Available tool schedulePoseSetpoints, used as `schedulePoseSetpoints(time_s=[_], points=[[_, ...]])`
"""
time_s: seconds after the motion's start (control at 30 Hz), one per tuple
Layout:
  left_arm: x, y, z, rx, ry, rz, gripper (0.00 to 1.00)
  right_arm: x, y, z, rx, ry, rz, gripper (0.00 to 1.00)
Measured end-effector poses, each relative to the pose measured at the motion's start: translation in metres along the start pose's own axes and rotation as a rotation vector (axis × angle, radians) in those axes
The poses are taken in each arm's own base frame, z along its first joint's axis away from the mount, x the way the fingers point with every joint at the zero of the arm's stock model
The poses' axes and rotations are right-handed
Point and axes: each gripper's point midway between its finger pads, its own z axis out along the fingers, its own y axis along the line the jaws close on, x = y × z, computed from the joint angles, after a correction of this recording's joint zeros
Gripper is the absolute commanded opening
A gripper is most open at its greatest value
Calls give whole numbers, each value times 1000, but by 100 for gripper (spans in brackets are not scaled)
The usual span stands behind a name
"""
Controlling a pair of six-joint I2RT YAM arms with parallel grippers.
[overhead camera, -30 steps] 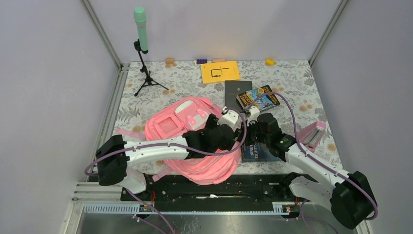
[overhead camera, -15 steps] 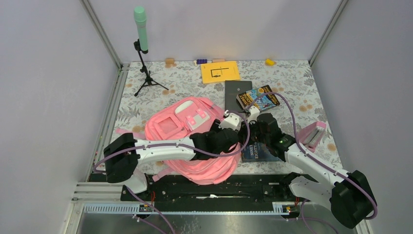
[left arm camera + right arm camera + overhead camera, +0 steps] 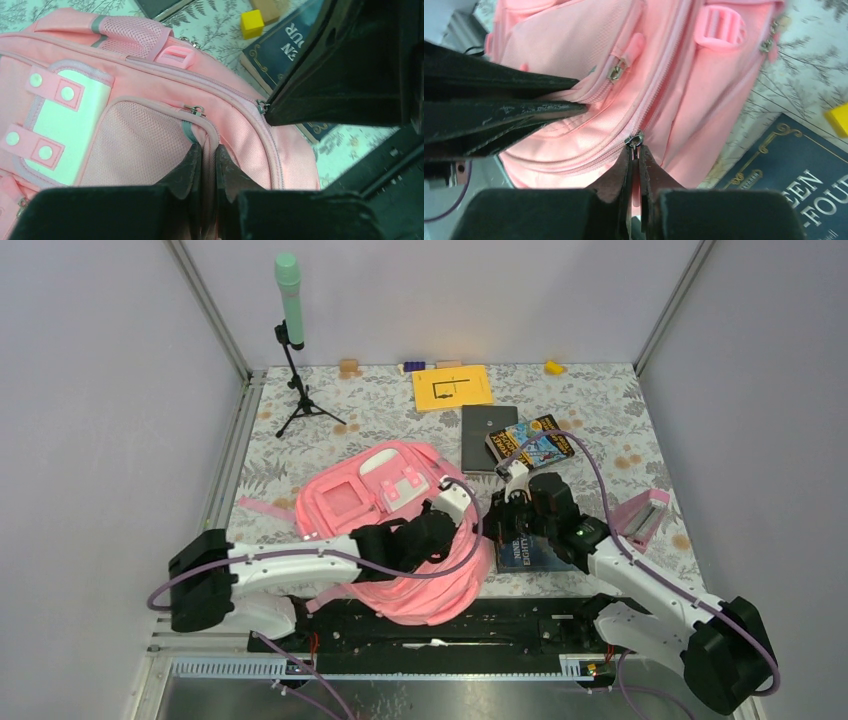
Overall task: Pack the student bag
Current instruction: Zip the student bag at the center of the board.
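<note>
Student bag (image 3: 345, 505) lies flat on the tabletop (image 3: 600, 410), centre-left and close to the near edge, front pockets facing up. Left claw (image 3: 207, 148) is closed, fingers pinching pink fabric at the rim of a mesh front pocket, beside its zip. Right claw (image 3: 634, 150) is closed on a zipper pull (image 3: 634, 139) on the bag's outer zip line. Dark blue book (image 3: 804, 185) lies just beside the bag, on its right. Both arms converge over the bag's right side.

Plain pale lilac walls (image 3: 90, 390) close in the bench (image 3: 340, 410) at 9, 12 and 3 o'clock. A grey leaf-patterned cloth (image 3: 620, 410) covers it. Slanted metal posts (image 3: 208, 305) mark the far corners, and a black rail (image 3: 450, 625) runs along 6 o'clock.
</note>
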Motion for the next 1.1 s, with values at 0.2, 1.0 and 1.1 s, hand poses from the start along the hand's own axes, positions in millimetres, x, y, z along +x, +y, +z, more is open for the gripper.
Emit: schedulePoseSetpoints(time_s=[0.2, 1.0, 1.1], points=[[-1, -2, -31, 147, -46, 27, 0, -3, 24, -9, -107, 25, -69, 0], [21, -5, -78, 361, 26, 187, 0, -8, 31, 20, -200, 204, -158, 0], [24, -4, -82, 371, 37, 192, 0, -10, 27, 28, -194, 217, -156, 0]])
